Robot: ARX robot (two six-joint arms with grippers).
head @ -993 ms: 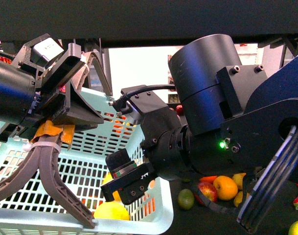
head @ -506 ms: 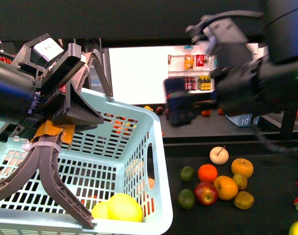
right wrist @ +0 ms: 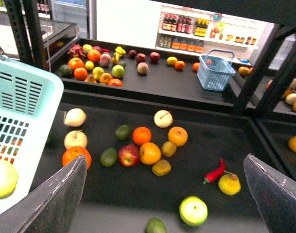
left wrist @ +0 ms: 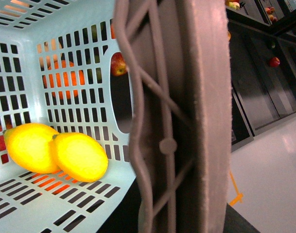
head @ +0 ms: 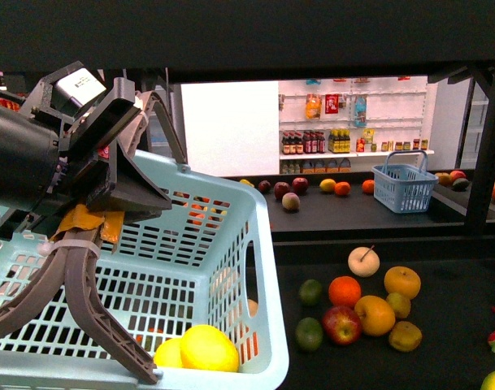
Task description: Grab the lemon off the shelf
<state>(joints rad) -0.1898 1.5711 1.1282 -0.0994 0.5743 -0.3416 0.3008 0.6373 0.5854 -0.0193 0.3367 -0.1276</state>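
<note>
Two yellow lemons [head: 208, 348] [left wrist: 79, 156] lie side by side on the floor of the light blue basket [head: 263, 268], near its front corner. My left gripper [head: 101, 207] is shut on the basket's brown ribbed handle [head: 80, 301] [left wrist: 152, 121] and holds the basket up at the left. My right gripper [right wrist: 165, 199] is open and empty above the black shelf tier [right wrist: 196, 160]; it does not show in the front view. On that tier a yellow lemon-like fruit [right wrist: 229, 184] [head: 494, 380] lies next to a red chilli [right wrist: 215, 171].
A cluster of oranges, apples and limes [head: 369, 305] sits on the tier to the right of the basket. A yellow-green round fruit [right wrist: 193, 210] lies near the front edge. Behind is another tier with fruit and a small blue basket [head: 403, 187]. A black upright post [head: 484, 162] stands at the right.
My right arm, which reached into the basket a second ago, has pulled up and right out of the front view. A second lemon now lies in the basket. The left arm has not moved.
</note>
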